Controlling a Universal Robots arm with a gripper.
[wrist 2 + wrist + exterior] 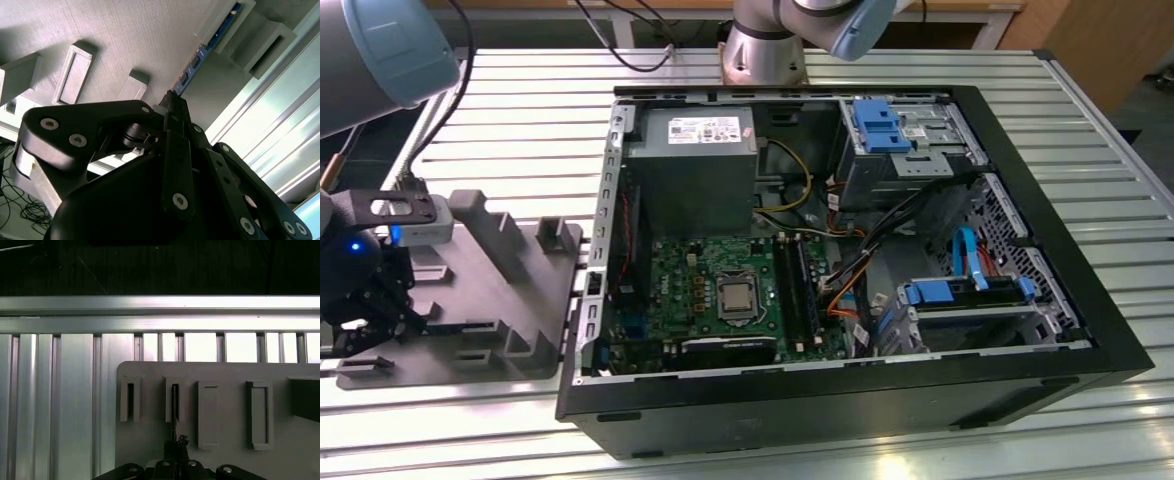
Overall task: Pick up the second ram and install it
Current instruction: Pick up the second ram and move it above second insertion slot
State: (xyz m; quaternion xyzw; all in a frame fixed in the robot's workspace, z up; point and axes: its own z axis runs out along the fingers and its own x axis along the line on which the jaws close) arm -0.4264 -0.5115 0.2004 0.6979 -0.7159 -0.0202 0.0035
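Edge of thin blue ram stick (200,55) sits hidden in grey slotted holder (125,40). Black gripper (172,103) fingers pinch its end.

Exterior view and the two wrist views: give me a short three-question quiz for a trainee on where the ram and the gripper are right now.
1. True or false: the second ram already sits in a memory slot on the motherboard.
2. Multiple choice: in the exterior view the gripper is A) inside the computer case, B) over the grey holder at the exterior view's left, C) above the power supply.
3. Fill in: in the second wrist view, the second ram's board is coloured ____.

Key: 1 false, it stands on edge in the grey holder; 2 B; 3 blue.
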